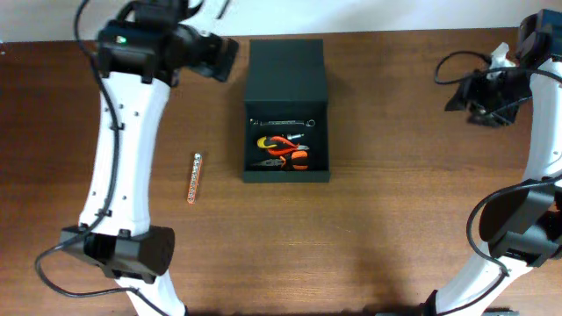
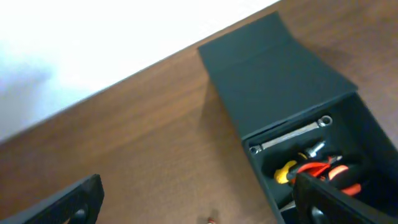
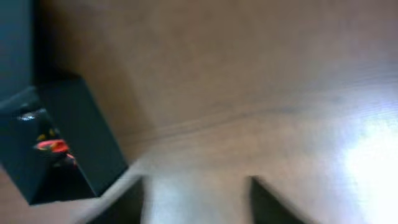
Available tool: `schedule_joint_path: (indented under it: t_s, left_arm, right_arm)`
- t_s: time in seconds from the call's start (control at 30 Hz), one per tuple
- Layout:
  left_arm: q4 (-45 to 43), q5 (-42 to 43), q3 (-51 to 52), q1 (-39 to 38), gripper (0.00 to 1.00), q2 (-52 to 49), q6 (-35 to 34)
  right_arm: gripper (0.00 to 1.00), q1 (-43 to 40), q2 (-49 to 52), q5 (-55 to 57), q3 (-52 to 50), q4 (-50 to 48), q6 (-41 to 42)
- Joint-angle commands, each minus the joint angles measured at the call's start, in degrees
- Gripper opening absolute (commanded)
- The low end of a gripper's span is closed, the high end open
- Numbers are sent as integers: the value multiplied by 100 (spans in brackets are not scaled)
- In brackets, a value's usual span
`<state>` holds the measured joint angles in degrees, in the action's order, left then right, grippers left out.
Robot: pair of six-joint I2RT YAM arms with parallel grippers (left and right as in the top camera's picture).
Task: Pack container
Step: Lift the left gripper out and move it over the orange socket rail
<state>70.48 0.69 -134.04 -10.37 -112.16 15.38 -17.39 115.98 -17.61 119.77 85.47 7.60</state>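
Observation:
The dark container (image 1: 286,167) stands open at the table's middle back, its flap lid (image 1: 285,70) folded away. Inside lie a silver wrench (image 1: 281,123) and orange-handled pliers (image 1: 285,152). It also shows in the left wrist view (image 2: 280,68) and the right wrist view (image 3: 81,130). An orange-and-silver rod-like tool (image 1: 194,176) lies on the table left of the container. My left gripper (image 1: 224,54) is open and empty, high at the back left of the container (image 2: 199,202). My right gripper (image 1: 461,92) is open and empty at the far right (image 3: 196,199).
The wooden table (image 1: 369,228) spans the view. A white wall (image 2: 93,43) runs behind its back edge. Both arm bases stand at the front corners, left (image 1: 123,250) and right (image 1: 518,228). A black cable (image 1: 461,57) loops near the right gripper.

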Motion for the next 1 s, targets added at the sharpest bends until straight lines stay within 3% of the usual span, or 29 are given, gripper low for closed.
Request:
schedule_joint_path:
  t_s: [0.0,0.07,0.13,0.27,0.5,0.73,0.97]
  left_arm:
    - [-63,254,2,151,94,-50,-297]
    - [-142,251,11,321,72,-160,-501]
    - [-127,251,11,472,39,-293,-688]
    - [87,256,11,791,2,-595,-1082]
    - [872,256,11,1172,2,-654,-975]
    - [2625,822,61,1158,5,-739,-977]
    - [2564,844,826,503,38,-748,-780]
  right_arm:
    - [12,129,-11,-363,-22,-219,164]
    - [4,258,-7,-365,-48,-455,393]
    - [4,389,28,-365,-66,-656,459]
    - [4,667,210,-363,-68,-892,494]
    - [4,916,278,-332,-68,-994,490]
    - [4,820,278,-31,-68,-992,492]
    - [5,433,278,444,-68,-1014,492]
